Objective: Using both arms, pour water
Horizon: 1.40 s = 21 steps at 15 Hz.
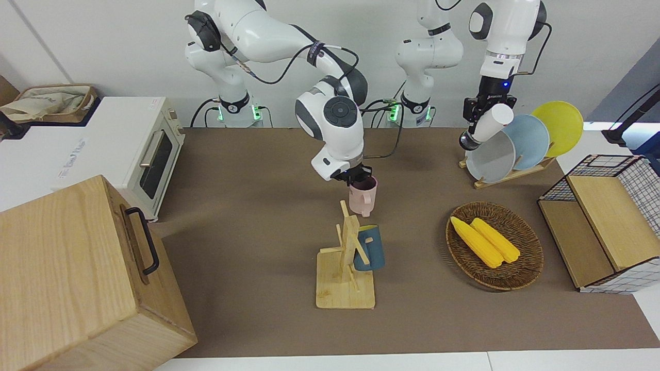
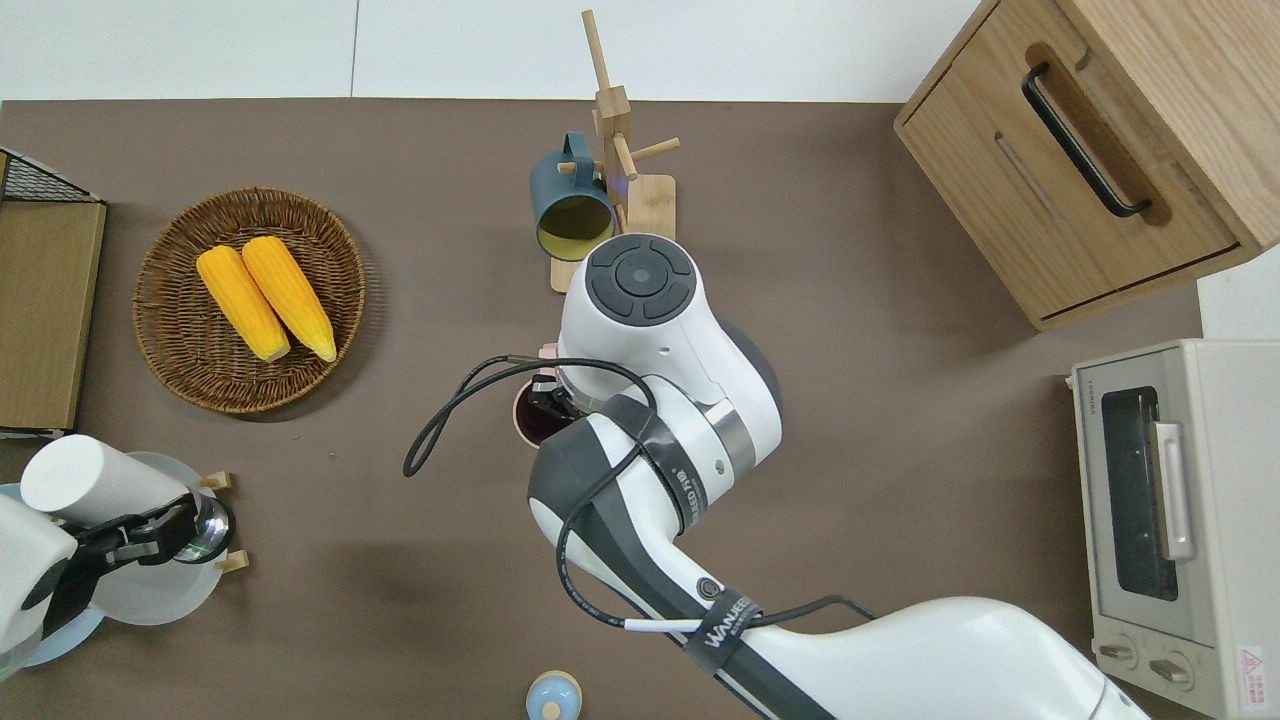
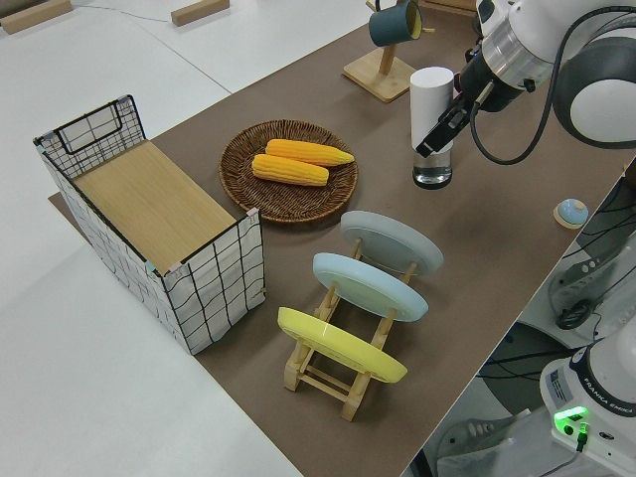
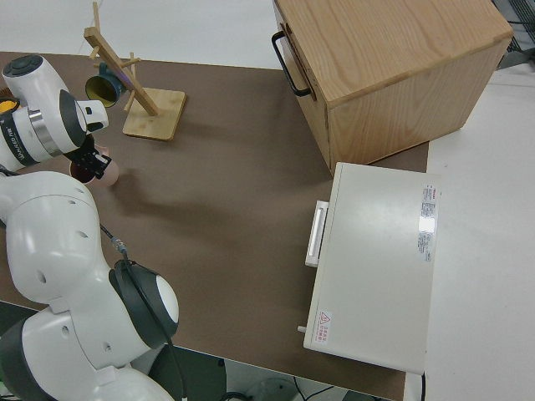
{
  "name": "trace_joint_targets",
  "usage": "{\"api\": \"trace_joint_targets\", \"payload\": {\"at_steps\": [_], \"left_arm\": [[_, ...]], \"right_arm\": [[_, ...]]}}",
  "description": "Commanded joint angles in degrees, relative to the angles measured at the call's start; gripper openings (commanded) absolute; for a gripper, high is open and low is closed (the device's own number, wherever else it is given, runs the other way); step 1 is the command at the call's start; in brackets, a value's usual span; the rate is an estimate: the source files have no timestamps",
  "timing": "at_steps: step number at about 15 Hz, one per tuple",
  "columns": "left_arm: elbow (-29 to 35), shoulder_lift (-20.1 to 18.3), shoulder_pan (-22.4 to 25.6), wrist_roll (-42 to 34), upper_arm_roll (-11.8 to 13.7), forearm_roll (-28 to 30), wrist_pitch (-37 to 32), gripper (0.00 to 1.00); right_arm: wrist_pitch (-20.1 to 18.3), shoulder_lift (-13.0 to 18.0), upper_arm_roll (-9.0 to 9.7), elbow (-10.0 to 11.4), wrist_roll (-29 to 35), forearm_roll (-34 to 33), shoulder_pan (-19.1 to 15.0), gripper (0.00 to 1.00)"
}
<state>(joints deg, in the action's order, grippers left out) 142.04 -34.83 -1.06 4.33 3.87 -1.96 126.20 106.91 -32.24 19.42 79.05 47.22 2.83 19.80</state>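
My right gripper (image 1: 359, 180) is shut on the rim of a pink mug (image 1: 363, 199) and holds it upright over the bare table mat, close to the wooden mug tree (image 1: 346, 257). The right gripper (image 2: 549, 396) and the mug (image 2: 529, 417) also show in the overhead view, mostly under the arm. My left gripper (image 1: 475, 112) is shut on a tall white cup (image 1: 494, 122) with a shiny base, tilted, over the plate rack (image 1: 508, 174). The white cup (image 2: 85, 478) and the left gripper (image 2: 140, 527) also show in the overhead view. The left side view shows the white cup (image 3: 431, 97) too.
A blue mug (image 1: 370, 247) hangs on the mug tree. A wicker basket (image 1: 531, 257) holds two corn cobs. The rack holds three plates. A wire basket (image 1: 639, 190), a wooden cabinet (image 1: 67, 278), a toaster oven (image 1: 147, 154) and a small blue bell (image 2: 553, 695) stand around.
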Motion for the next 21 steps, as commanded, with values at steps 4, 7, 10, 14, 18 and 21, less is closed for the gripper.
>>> {"api": "trace_joint_targets", "payload": {"at_steps": [4, 7, 10, 14, 18, 21], "left_arm": [[0.7, -2.52, -1.23, 2.08, 0.44, -0.15, -0.25, 0.0], [0.79, -2.43, -1.23, 2.08, 0.52, -0.15, -0.25, 0.0], [0.7, -2.26, -1.57, 2.08, 0.44, -0.06, -0.25, 0.0], [0.87, -2.26, -1.66, 2.08, 0.44, -0.06, -0.25, 0.0], [1.05, -2.17, -1.66, 2.08, 0.44, -0.06, -0.25, 0.0], [1.05, -1.99, -2.1, 2.08, 0.52, -0.06, -0.16, 0.0]], "right_arm": [[6.37, -3.61, 0.09, -3.99, 8.48, 6.13, 3.22, 0.0], [9.1, -4.93, 0.0, -3.99, 10.95, 7.62, 5.15, 0.0], [10.59, -5.99, 0.0, -3.99, 12.54, 7.89, 5.51, 0.0], [12.27, -6.43, 0.0, -3.9, 12.98, 9.39, 6.04, 0.018], [13.32, -6.43, 0.0, -3.73, 12.54, 8.77, 6.04, 0.813], [14.12, -6.43, -0.09, -3.64, 12.28, 8.6, 6.21, 0.979]]}}
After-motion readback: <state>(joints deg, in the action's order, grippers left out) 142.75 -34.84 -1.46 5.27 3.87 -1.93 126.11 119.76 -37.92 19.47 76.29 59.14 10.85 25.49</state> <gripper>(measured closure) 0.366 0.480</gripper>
